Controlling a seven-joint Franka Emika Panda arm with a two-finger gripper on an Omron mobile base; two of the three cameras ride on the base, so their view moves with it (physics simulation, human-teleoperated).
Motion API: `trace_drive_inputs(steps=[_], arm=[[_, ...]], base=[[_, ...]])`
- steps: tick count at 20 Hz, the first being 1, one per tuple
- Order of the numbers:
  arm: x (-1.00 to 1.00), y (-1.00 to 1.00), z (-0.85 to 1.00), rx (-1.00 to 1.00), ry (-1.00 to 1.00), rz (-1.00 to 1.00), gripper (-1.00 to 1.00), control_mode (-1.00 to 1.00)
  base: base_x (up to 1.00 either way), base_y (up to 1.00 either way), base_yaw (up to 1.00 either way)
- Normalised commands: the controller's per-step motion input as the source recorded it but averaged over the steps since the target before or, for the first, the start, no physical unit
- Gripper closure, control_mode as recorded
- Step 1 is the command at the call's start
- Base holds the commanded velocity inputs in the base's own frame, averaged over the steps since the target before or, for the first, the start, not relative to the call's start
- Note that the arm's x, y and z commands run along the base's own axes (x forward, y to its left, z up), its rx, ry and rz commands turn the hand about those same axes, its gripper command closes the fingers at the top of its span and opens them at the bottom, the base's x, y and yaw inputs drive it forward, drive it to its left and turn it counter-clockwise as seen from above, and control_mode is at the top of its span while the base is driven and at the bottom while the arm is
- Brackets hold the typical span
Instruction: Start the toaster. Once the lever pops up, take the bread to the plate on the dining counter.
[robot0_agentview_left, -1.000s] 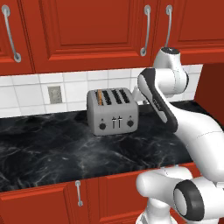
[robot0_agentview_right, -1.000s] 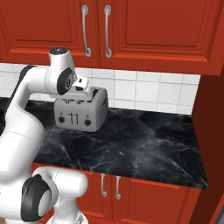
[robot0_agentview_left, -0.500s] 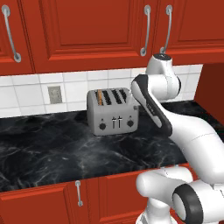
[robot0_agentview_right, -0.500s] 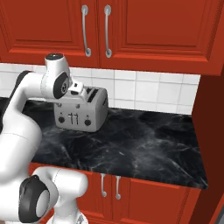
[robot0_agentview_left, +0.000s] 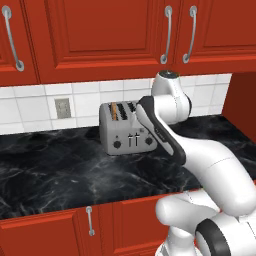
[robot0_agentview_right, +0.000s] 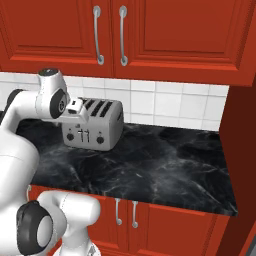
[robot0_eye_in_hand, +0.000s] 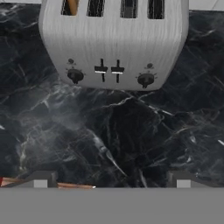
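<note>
— Where is your pincer?

— In the hand view your gripper (robot0_eye_in_hand: 112, 180) sits at six o'clock, its two finger tips (robot0_eye_in_hand: 40, 179) wide apart with bare black marble between them. It is spread and pinches nothing. It hangs over the counter (robot0_eye_in_hand: 109, 140), in front of the toaster and clear of it.

— And the toaster?

— Look to twelve o'clock of that same view: the toaster (robot0_eye_in_hand: 114, 41) faces you, grey brushed metal, two black knobs near its lower corners and two thin sliders (robot0_eye_in_hand: 109, 70) side by side at the middle of the front. Both slider tabs sit at about the same height, partway down their slots.

— Where is the bread?

— You see the bread (robot0_agentview_left: 114, 110) in the left base view as a tan slice standing upright in the toaster's leftmost slot, its top edge showing above the rim. In the hand view it shows at eleven o'clock, cut by the frame.

— What surrounds it?

— The toaster (robot0_agentview_left: 127, 129) stands on the black wall counter (robot0_agentview_left: 60, 170) against white tiles, a wall outlet (robot0_agentview_left: 62, 108) at its nine o'clock. Red cabinets (robot0_agentview_right: 130, 35) hang above. Your arm (robot0_agentview_right: 52, 97) reaches in beside the toaster's left end in the right base view.
</note>
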Motion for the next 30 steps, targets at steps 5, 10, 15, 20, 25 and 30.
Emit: trace_drive_inputs(steps=[5, 10, 15, 20, 25, 30], arm=[[0.01, 0.3, -0.16, 0.0, 0.0, 0.0, -1.0, -1.0], [0.0, 0.02, -0.11, 0.0, 0.0, 0.0, -1.0, -1.0], [0.0, 0.03, -0.12, 0.0, 0.0, 0.0, -1.0, -1.0], [0.07, 0.02, -0.12, 0.0, 0.0, 0.0, -1.0, -1.0], [0.15, 0.04, -0.13, 0.0, 0.0, 0.0, -1.0, -1.0], [0.02, 0.04, -0.11, 0.0, 0.0, 0.0, -1.0, -1.0]], base=[[0.0, 0.0, 0.0], [0.0, 0.0, 0.0], [0.0, 0.0, 0.0], [0.0, 0.0, 0.0], [0.0, 0.0, 0.0], [0.0, 0.0, 0.0]])
